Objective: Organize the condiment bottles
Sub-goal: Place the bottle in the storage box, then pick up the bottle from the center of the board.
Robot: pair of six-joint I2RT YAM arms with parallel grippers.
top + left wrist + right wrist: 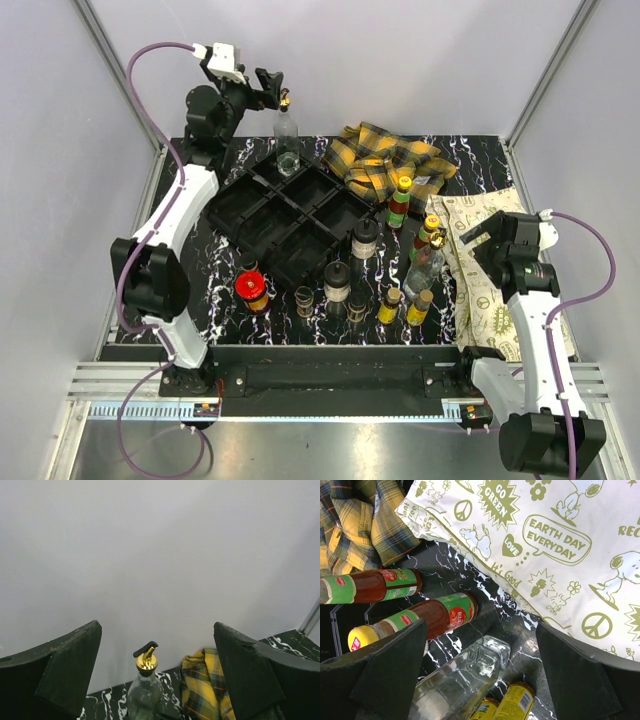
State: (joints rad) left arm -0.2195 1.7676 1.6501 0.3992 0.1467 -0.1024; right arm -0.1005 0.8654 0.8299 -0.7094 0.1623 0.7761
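The black marbled table (215,290) carries everything. The black divided tray (228,208) sits on it left of centre, turned cornerwise. Well to the right of the tray lies a cream printed cloth (492,300), and a yellow plaid cloth (385,160) is bunched just off the tray's far right side.

The left gripper (272,88) hangs above the tray's far corner. Its fingers (65,665) are spread wide and grip nothing. The right gripper (478,238) hovers right of the tray at the printed cloth's edge, also fully parted and empty.

Of the condiment bottles, only a tall clear glass bottle (287,140) with a gold spout is at the tray. It stands upright at the far corner, apparently in the farthest compartment, just below the left gripper and not touched by it. The rest stand outside the tray along its near right side:
- a second clear bottle (425,265)
- two green-labelled sauce bottles (401,200)
- two black-capped shakers (365,238)
- two yellow-capped bottles (390,305)
- two small jars (304,300)

A red-lidded jar (251,288) stands off the tray's near corner.
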